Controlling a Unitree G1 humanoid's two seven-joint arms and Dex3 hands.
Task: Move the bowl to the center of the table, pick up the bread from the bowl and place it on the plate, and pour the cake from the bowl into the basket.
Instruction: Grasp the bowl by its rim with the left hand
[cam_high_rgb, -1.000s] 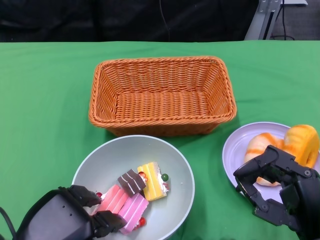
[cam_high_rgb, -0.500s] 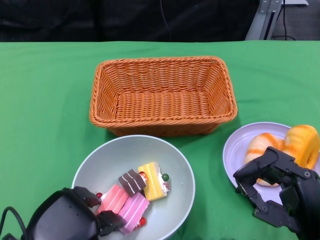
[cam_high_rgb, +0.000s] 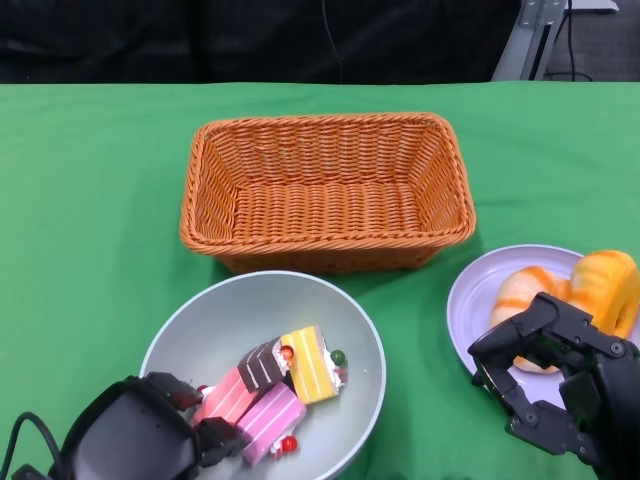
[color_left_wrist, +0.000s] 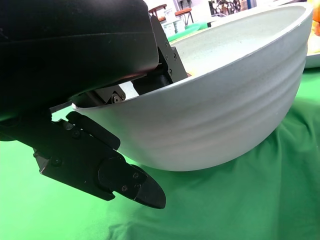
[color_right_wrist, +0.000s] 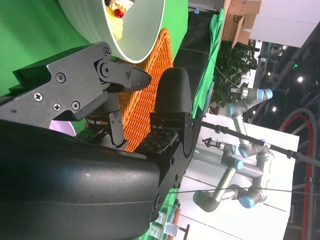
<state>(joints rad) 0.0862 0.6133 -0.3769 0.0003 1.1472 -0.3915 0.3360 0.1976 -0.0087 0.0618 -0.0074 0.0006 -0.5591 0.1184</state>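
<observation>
I see L hand open around bowl rim w/ cake inside; R hand shut, empty, over plate w/ bread.

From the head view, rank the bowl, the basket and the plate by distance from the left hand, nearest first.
1. Bowl: its near rim between the left hand's open fingers.
2. Basket: behind the bowl, table centre.
3. Plate: far right, holding the bread, by the right hand.
</observation>
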